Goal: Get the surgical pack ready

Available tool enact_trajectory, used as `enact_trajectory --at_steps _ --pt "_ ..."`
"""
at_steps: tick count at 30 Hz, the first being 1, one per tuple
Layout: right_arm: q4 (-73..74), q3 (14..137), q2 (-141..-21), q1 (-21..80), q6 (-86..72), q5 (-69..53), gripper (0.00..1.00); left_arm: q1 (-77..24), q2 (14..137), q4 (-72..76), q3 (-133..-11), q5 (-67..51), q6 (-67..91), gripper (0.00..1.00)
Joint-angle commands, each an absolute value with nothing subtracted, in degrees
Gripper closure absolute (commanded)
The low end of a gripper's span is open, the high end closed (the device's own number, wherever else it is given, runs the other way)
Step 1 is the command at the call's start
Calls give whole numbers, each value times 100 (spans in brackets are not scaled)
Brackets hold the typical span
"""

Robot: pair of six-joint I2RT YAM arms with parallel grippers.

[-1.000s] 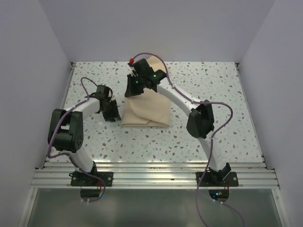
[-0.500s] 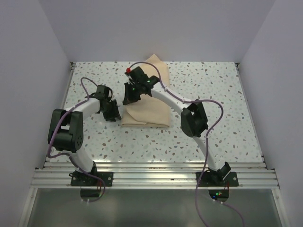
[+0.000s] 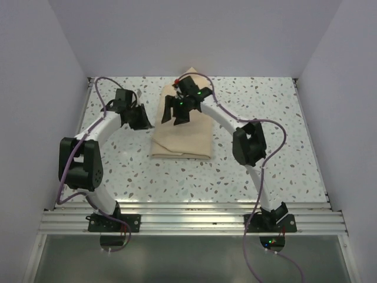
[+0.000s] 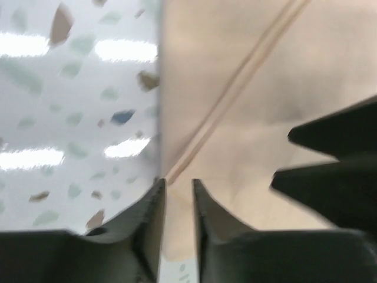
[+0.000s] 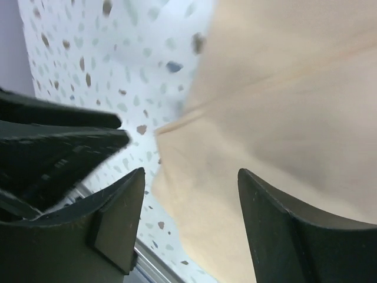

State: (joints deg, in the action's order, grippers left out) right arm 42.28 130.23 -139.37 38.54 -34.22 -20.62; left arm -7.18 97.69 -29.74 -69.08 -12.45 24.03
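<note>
While the left gripper (image 3: 140,118) slid up toward the frame's upper left, fingers nearly touching, the right gripper (image 3: 178,111) spread wide over the wrap sheet (image 3: 182,138), probably lining up another fold.

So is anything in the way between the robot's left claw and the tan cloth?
Nothing visible. The left gripper sits at the edge of the tan wrap, with only bare table beside it. The right gripper hangs open over the wrap.

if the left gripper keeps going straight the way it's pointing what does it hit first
Most likely the tan wrap sheet. The left gripper has its narrow-set fingertips aimed at the sheet's left edge, right where cloth meets the speckled table. Depth is unclear, so it could graze the tabletop beside that edge instead.
</note>
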Motion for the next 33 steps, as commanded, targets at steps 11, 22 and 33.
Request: enact_trajectory --at_steps 11,22,33 --pt "1875 11478 -13332 1846 -3690 -3673 90 -721 11626 -510 -8804 -4235 2373 100" --pt "1107 11891 -14686 1398 -4456 -4403 96 -694 14061 -789 -10615 -4131 2435 100" --pt "2179 11462 -14748 1345 -3657 -4368 93 -650 13835 -1723 -9320 -3165 2416 100"
